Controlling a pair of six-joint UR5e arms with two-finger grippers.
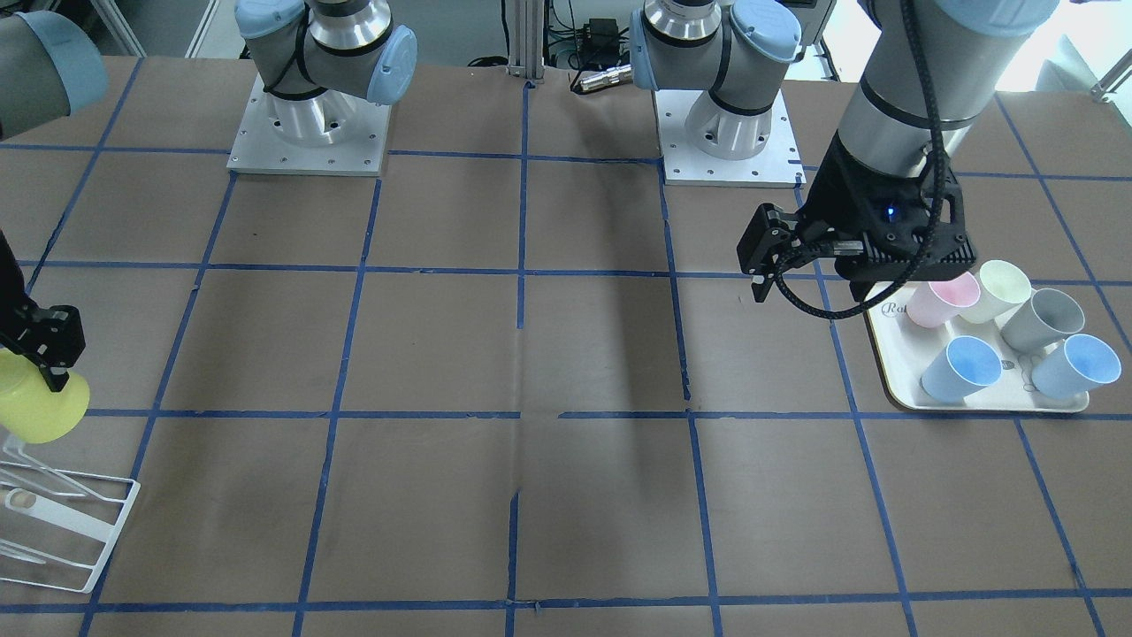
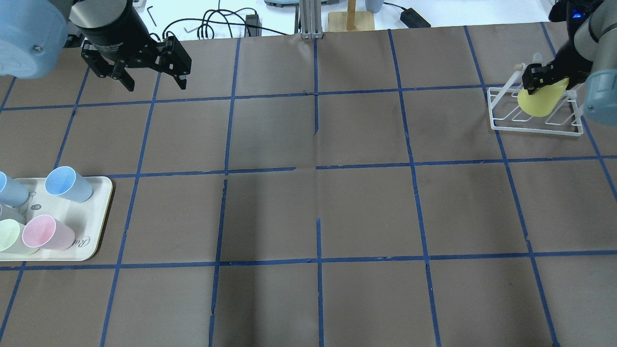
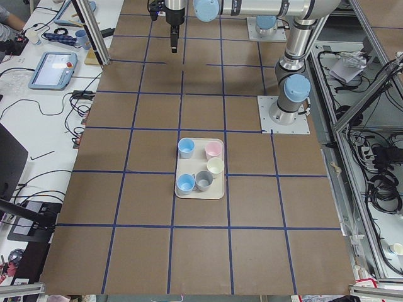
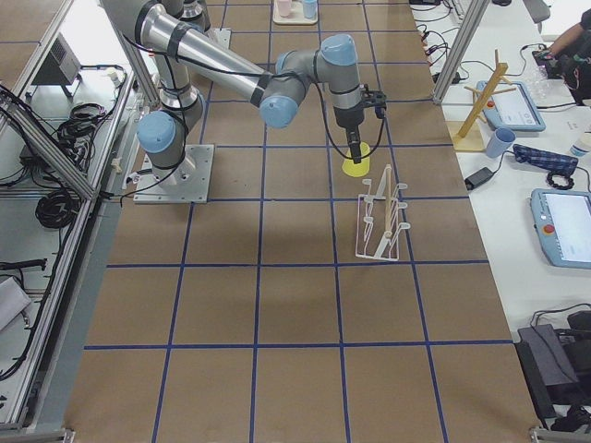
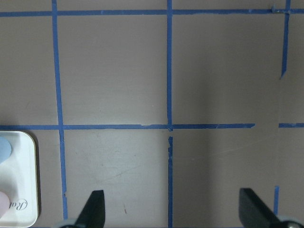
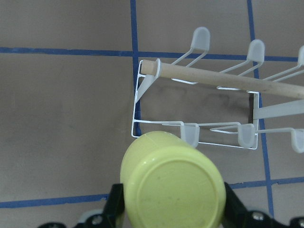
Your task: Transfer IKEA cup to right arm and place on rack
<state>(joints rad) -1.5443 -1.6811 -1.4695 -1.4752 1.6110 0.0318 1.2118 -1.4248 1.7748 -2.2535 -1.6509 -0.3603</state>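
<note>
From across the tabletop [image 1: 566,354] I count one bright yellow IKEA cup [image 1: 40,409], one white wire rack [image 1: 80,531] and one cream tray [image 1: 893,358] carrying five other cups: two light blue cups [image 1: 959,370], one pink cup [image 1: 944,299], one pale cream cup [image 1: 999,289] and one grey cup [image 1: 1044,320]. The right tool [image 1: 51,358] hangs at that view's edge, pinching the yellow cup just above the rack. Overhead, the right arm [image 2: 595,26] comes in from the right edge and bends down to the rack, with the cup tilted over the wire frame. The left tool [image 2: 154,82] hovers above the tabletop, spread wide with nothing in it. The left wrist view shows its two fingertips [image 5: 95,209] far apart over the blue tape lines [image 5: 168,71], with a corner of the tray at the lower left. The right wrist view looks onto the cup's round, matte base, clamped on both sides by black fingers [image 6: 116,209]. The mouth is turned away, at the rack's near corner. I cannot tell whether it touches a prong.
</note>
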